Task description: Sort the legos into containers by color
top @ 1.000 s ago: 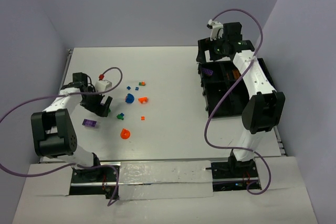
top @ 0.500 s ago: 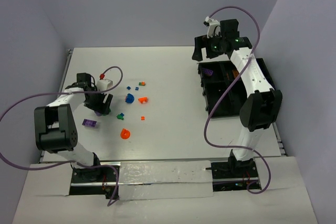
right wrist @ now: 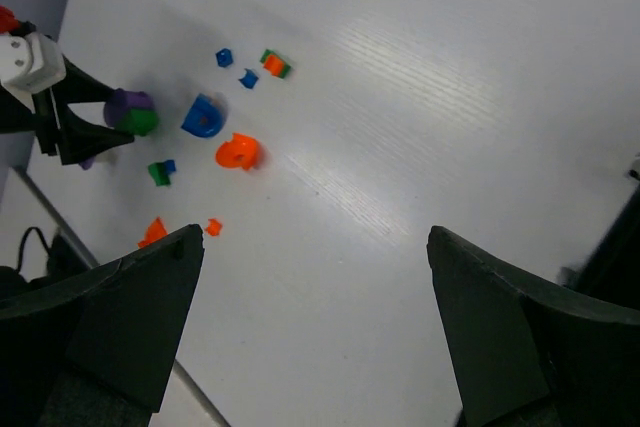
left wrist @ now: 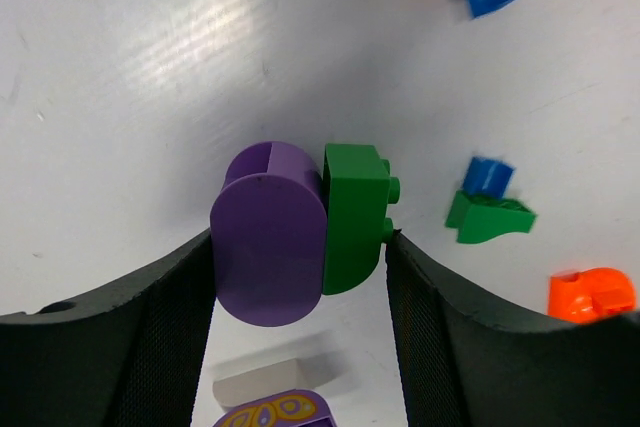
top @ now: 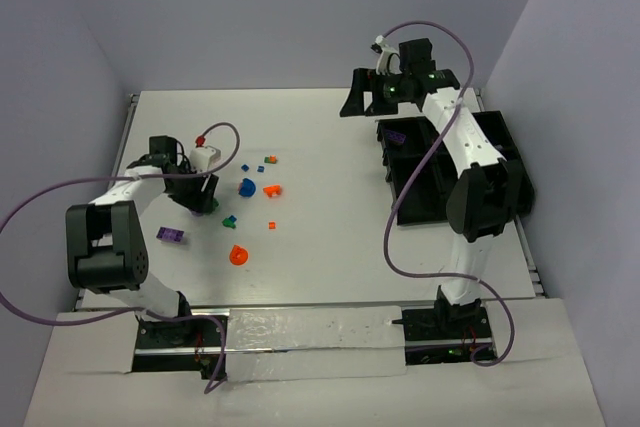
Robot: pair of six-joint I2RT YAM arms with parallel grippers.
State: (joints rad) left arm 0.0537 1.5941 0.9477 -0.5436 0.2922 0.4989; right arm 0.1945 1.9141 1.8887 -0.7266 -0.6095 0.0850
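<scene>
Bench (top: pixel 320 147): white, carrying the tray on the right and the loose legos on the left half.
Tray (top: pixel 505 137): black, divided into compartments, on the right side of the bench; a purple piece (top: pixel 396 135) lies in its far left compartment.
Right pincer (top: pixel 362 105): held above the bench just past the tray's far left corner, fingers spread wide apart with nothing between them; its wrist view looks down on the scattered legos.
Left pincer (left wrist: pixel 300 247): low at the left of the bench, clamped on the purple-and-green pair, one finger against each side.
Purple-and-green pair (left wrist: pixel 300 237): a rounded purple block joined to a green brick (left wrist: pixel 353 217), sitting on the bench between the left fingers.
Blue curved piece (top: pixel 247 187): just right of the left pincer, an orange piece (top: pixel 272 189) beside it.
Orange rounded piece (top: pixel 237 255): nearest the arm bases.
Purple brick (top: pixel 171 235): alone, on the near side of the left pincer.
Green and blue bits (left wrist: pixel 488 209): touching each other, near the held pair.
Small bits (top: pixel 270 159): farthest back in the scatter.
</scene>
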